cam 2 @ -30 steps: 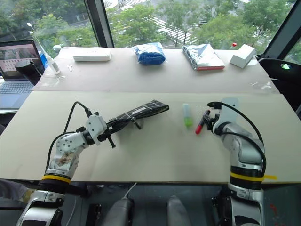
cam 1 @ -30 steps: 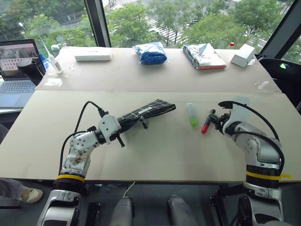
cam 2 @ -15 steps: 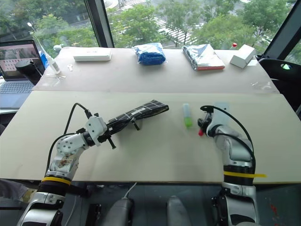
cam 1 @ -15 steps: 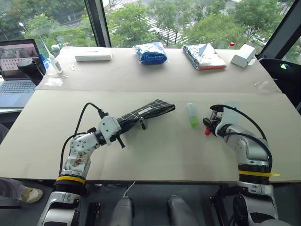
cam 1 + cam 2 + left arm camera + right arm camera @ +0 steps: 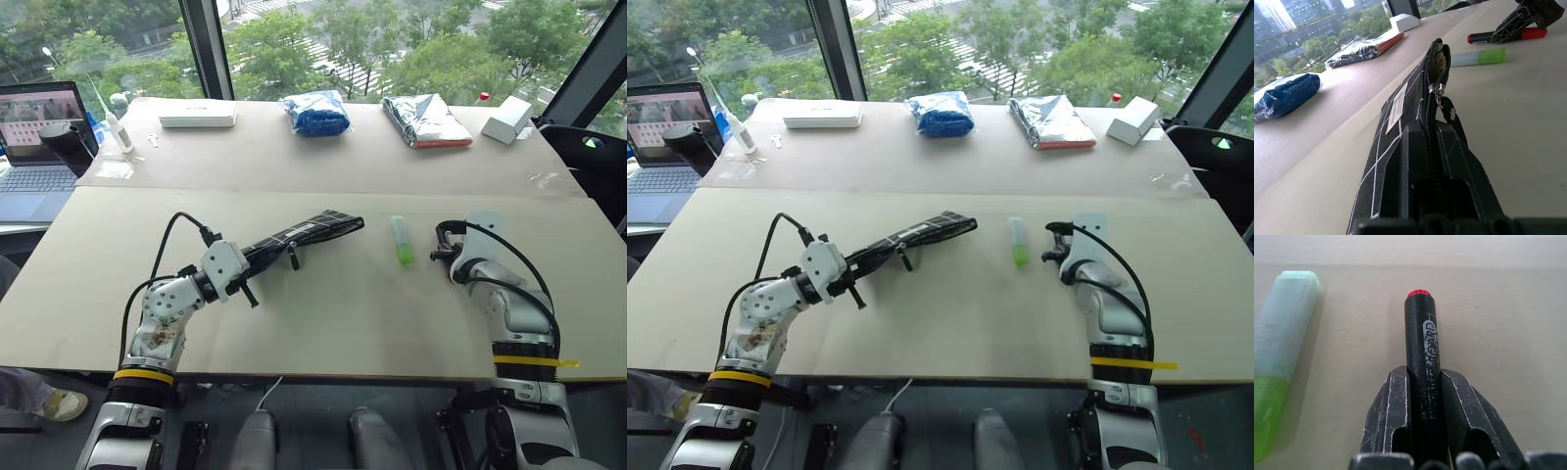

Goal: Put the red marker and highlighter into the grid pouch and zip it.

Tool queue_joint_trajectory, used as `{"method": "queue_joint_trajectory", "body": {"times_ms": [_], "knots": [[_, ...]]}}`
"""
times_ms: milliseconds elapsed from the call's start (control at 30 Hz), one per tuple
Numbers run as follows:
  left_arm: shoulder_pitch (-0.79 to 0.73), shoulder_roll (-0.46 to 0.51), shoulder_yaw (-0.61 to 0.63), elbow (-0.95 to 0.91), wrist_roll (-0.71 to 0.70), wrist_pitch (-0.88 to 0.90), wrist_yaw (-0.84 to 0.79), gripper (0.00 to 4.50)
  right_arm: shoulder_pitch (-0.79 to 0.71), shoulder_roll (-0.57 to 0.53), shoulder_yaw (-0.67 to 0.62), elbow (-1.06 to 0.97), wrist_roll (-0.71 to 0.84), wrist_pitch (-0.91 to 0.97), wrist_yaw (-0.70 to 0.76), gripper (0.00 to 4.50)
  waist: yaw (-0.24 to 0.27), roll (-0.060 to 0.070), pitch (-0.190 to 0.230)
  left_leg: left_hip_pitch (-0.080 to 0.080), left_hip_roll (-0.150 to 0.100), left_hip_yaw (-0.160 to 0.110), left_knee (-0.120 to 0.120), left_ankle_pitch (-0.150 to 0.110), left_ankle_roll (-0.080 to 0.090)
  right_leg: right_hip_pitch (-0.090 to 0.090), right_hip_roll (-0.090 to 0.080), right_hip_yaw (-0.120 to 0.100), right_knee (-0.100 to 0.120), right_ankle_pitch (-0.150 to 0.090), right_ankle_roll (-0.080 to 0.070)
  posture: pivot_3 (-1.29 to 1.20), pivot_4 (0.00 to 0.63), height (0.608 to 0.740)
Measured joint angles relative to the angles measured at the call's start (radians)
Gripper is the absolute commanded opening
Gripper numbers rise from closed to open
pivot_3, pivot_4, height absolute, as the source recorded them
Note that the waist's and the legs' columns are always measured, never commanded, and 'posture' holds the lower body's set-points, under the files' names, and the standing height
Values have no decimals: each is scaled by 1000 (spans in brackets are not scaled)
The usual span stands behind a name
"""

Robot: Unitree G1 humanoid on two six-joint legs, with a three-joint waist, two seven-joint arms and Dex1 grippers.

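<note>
The marker lies on the table at the right, its black barrel pinched between the fingers of the right gripper, which sit tight against both its sides; the highlighter lies flat just left of it, untouched; further left the pouch is held up off the table by the left gripper, clenched on the pouch's near end, the far end pointing right toward the pens with the zip open there (the pull cord hangs loose below the mouth); judging by this, the step in hand is the pick-up of the marker, with nothing yet in the pouch; the next move would call for lifting the marker clear of the table, carrying it left past the highlighter without knocking it, and lining its tip with the narrow mouth of the pouch; a slim round barrel may twist in the grip
</note>
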Motion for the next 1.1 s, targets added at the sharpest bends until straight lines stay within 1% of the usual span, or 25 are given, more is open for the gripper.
{"method": "queue_joint_trajectory", "body": {"times_ms": [133,233,433,500,633,700,767,933,1033,1100], "knots": [[0,5,0,-2,0,2,0,0,0,-7,0,23,-4,-39,-7,491,1,0,0,0,0,0,0,0,0,0,0,0,0,0,0,0,150,740],[3,13,1,-2,0,2,-1,0,3,-55,28,50,-39,-133,30,491,0,1,1,-1,0,1,0,0,0,-2,0,1,0,0,0,0,150,740],[6,18,0,-5,-1,4,-12,0,4,-197,136,-92,-47,-484,330,491,-18,3,2,-1,1,0,-2,0,0,-3,1,0,0,0,0,0,150,740],[6,18,0,-6,-1,5,-16,0,12,-275,207,-131,-90,-638,450,491,-21,3,2,-1,1,0,-2,0,0,-2,0,0,-1,-1,1,0,150,740],[6,18,0,-8,-1,5,-20,0,46,-358,336,-116,-180,-863,602,491,-16,2,2,-1,1,0,-1,0,0,-1,0,0,-2,-1,2,0,150,740],[6,18,0,-8,-1,5,-20,0,53,-363,378,-92,-200,-936,649,491,-16,2,2,-1,0,1,-1,0,0,-2,0,0,-2,-1,2,0,150,740],[6,16,0,-9,-1,5,-21,0,44,-359,396,-60,-218,-995,666,491,-16,2,2,-1,1,1,-1,0,0,-2,0,0,-1,-1,1,0,150,740],[10,12,-2,-11,-1,4,-22,0,-40,-313,424,53,-285,-1078,665,491,-17,2,2,-1,1,0,-1,0,0,-2,0,0,-1,0,0,0,150,740],[14,9,-4,-19,-1,4,-25,0,-55,-279,447,111,-316,-1115,664,491,-16,2,2,-1,0,0,-1,0,0,-2,0,0,-1,0,-1,0,150,740],[15,9,-4,-20,-1,4,-27,0,-66,-277,462,131,-330,-1135,664,491,-12,2,2,-1,0,0,-1,0,0,-1,0,0,-1,0,-1,0,150,740]]}}
